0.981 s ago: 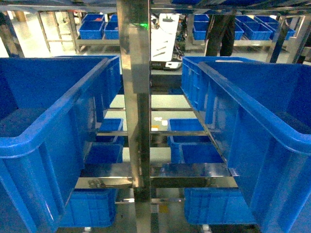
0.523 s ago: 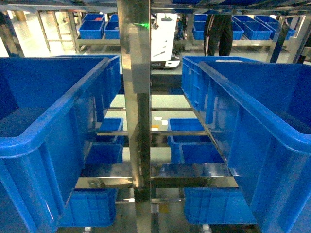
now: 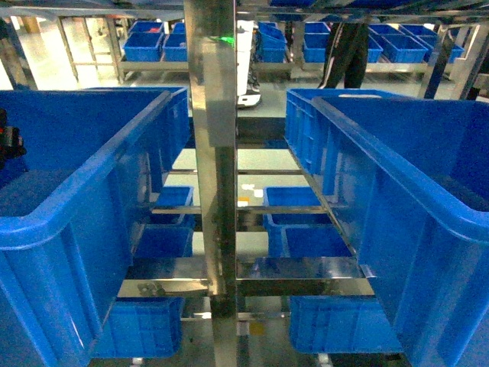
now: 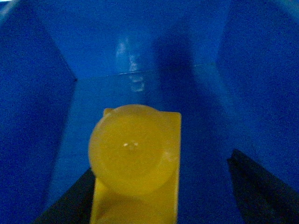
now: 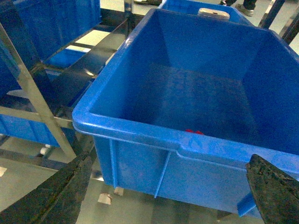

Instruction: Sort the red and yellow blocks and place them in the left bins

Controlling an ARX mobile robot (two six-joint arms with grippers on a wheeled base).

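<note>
Bins dominate every view: in the head view the left bin (image 3: 84, 199) now shows a dark piece of the left arm (image 3: 8, 145) at the frame's left edge, absent half a second ago, which suggests a reach into that bin. In the left wrist view the yellow block (image 4: 135, 163) sits low-centre between spread fingers (image 4: 261, 186) of the left gripper (image 4: 161, 196); whether they grip it I cannot tell. In the right wrist view the right gripper (image 5: 163, 186) hangs released before the right bin (image 5: 187, 140), a red block (image 5: 194, 132) just showing over its near rim.

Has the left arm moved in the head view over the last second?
Yes. A dark part of the left arm now shows at the frame's left edge, over the left blue bin; earlier it was absent there. The bin itself hasn't shifted.
</note>
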